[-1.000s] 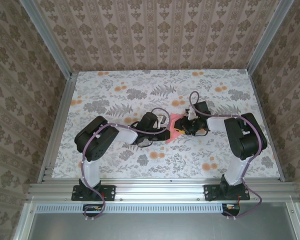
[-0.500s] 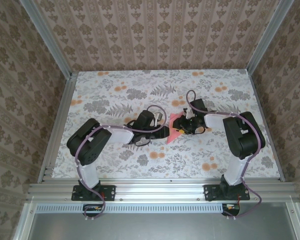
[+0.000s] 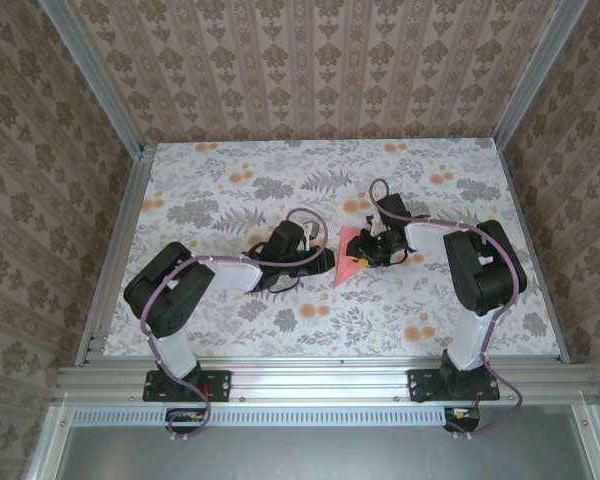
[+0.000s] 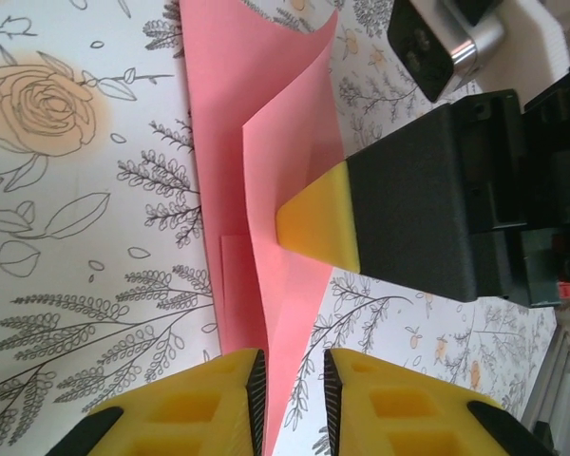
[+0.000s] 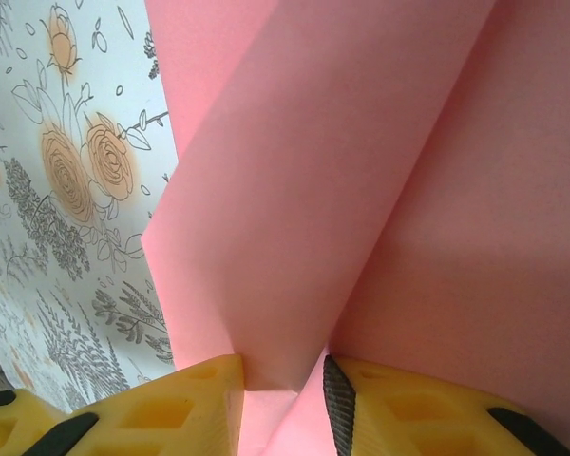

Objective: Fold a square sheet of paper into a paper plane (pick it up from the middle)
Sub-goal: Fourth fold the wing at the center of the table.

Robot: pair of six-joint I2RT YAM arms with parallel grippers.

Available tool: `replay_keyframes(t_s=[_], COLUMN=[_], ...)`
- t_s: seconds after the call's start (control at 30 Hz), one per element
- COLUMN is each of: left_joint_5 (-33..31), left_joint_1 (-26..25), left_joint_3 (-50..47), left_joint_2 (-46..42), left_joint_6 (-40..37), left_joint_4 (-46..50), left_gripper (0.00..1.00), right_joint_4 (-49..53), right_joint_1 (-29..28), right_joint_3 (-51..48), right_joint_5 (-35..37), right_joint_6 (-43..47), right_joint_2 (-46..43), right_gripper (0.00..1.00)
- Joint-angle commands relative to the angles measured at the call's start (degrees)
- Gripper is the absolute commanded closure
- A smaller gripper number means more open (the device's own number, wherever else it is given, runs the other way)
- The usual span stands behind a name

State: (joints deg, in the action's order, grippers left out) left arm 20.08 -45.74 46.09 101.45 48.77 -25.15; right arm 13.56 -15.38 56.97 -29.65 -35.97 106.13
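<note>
So here's where we're at: the sheet of paper sits about mid-table, a touch toward the right edge. It's already partway folded, more a pointed wedge than a square, with 1 flap standing up off the cloth. Both arms meet over it from opposite sides.

The left gripper has its jaws a little apart, with the paper's edge running through the gap. We can see a sliver of cloth beside the paper there, so we'd call that loose, not a pinch. Our guess is it's fencing the flap so it can't flop over.

The right gripper straddles a raised fold, and paper fills the gap between its 2 yellow pads. Whether it's really clamping, we can't tell. From the left wrist, 1 of its fingertips rests against the standing flap, which we read as steadying it for a crease.

The table wears a white cloth printed with grey leaves and orange flowers. Brown damask wallpaper closes in 3 sides, and an aluminium frame runs along the near edge.
</note>
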Motion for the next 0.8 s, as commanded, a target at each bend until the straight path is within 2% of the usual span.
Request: replay_keyframes(t_s=[0.0,0.4,0.77], left_joint_5=[1.0,3.7,5.2], left_joint_1=[-0.4,-0.9,-1.2], left_joint_3=[1.0,5.4,7.7], left_joint_2=[1.3,6.2,9.1], left_joint_6=[1.0,1.3,1.0], left_joint_4=[-2.4,-2.1,0.2], left_gripper=[0.75,0.82,0.86], right_joint_4=[7.4,11.7,13.0], right_joint_1=[0.2,-1.4,-2.3], right_joint_3=[-1.2,1.7,3.3], right_joint_5=[12.2,15.8,16.0], right_joint_6=[0.3,1.6,2.5], right_joint_2=[4.8,7.8,9.2], right_gripper=[0.67,0.69,0.65])
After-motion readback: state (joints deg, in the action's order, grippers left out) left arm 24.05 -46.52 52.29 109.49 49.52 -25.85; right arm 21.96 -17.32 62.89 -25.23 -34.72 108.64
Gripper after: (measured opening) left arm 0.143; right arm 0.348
